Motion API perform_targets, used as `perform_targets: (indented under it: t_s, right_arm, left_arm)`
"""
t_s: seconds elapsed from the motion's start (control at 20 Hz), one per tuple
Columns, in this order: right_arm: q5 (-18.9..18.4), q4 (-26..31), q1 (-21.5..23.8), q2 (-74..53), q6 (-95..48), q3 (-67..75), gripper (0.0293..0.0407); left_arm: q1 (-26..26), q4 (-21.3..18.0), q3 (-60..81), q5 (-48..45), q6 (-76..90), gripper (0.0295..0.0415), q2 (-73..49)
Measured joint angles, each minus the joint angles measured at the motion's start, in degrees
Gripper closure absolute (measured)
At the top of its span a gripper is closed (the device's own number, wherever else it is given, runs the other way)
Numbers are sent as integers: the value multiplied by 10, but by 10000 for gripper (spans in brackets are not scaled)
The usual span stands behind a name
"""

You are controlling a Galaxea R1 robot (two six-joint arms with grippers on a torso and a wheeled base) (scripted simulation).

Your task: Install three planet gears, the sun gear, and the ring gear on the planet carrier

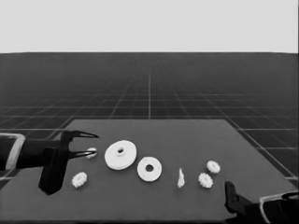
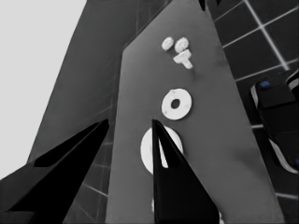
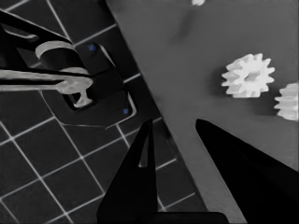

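- White parts on the dark table (image 1: pixel 243 149): seven counted in the head view.
- Round parts with a hole: two. The larger round part (image 1: pixel 120 154) lies left of centre; the smaller round part (image 1: pixel 149 169) sits just right of it and nearer the camera, close but apart, nothing on it.
- Small toothed gears: four. One gear (image 1: pixel 92 152) lies at the left gripper's fingertips, one gear (image 1: pixel 80 179) lies near the table's front left, and a pair sits on the right side: one farther back (image 1: pixel 213 166), one nearer (image 1: pixel 205 180), close together.
- Thin white piece (image 1: pixel 181 178): one, between the smaller round part and the right-hand pair of gears.
- Left gripper (image 1: pixel 90 144): parked over the table's left end, fingers spread apart. The gear at its tips is on the table under the lower finger, not held.
- Left wrist view: both round parts and a far cluster of gears with the thin piece show along the table; one finger (image 2: pixel 177 182) covers part of the larger round part.
- Right gripper (image 3: pixel 174 122): idle at the table's front right corner, only its arm showing at the head view's lower right. Fingers stand apart, gripping nothing.
- Right wrist view: two gears lie near that corner, one whole (image 3: pixel 247 76), one cut by the picture's edge (image 3: pixel 288 101).
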Motion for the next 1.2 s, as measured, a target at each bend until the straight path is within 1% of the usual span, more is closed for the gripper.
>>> perform_targets:
  t_s: [0.05, 0.1, 0.15, 0.2, 0.25, 0.3, 0.35, 0.4, 0.45, 0.5, 0.55, 0.7, 0.75, 0.8, 0.85, 0.95, 1.2]
  right_arm:
    - [13, 43, -31, 8, -2, 30, 407]
    - [8, 26, -19, 5, -1, 17, 392]
    - [4, 15, -13, 3, -1, 9, 363]
    - [3, 9, -9, 1, 0, 4, 332]
    - [1, 5, -6, 1, 0, 2, 320]
    - [1, 3, -5, 0, 0, 0, 317]
    - [0, 2, -4, 0, 0, 0, 316]
    - [0, 1, -4, 0, 0, -1, 315]
    - [0, 1, -4, 0, 0, -1, 315]
    - [0, 1, -3, 0, 0, -1, 315]
    - [0, 0, -3, 0, 0, -1, 315]
    - [0, 0, -3, 0, 0, -2, 315]
    - [0, 0, -3, 0, 0, -2, 315]
    - [0, 0, -3, 0, 0, -2, 315]
    - [0, 0, -3, 0, 0, -2, 315]
    - [0, 0, -3, 0, 0, -2, 315]
    - [0, 0, -3, 0, 0, -2, 315]
  left_arm:
    - [40, -42, 41, 28, -1, 415, -2]
    - [26, -25, 25, 17, -1, 414, -1]
    - [16, -15, 14, 10, -1, 396, -1]
    - [11, -9, 9, 6, 0, 364, -1]
    - [128, 223, -19, 196, -278, 324, -24]
    - [179, 205, -86, 380, -539, 306, 40]
    - [192, 104, -176, 439, -661, 312, 99]
    - [199, 30, -253, 446, -713, 319, 132]
    - [204, -16, -307, 445, -735, 323, 152]
    - [207, -44, -343, 444, -744, 325, 164]
    - [208, -61, -367, 444, -747, 325, 173]
    - [210, -80, -397, 444, -748, 326, 183]
    - [264, -36, -422, 411, -744, 326, 195]
    - [299, -13, -443, 390, -741, 326, 207]
    - [318, 0, -459, 377, -738, 326, 215]
    - [333, 10, -476, 365, -734, 326, 223]
    - [340, 15, -484, 359, -732, 326, 228]
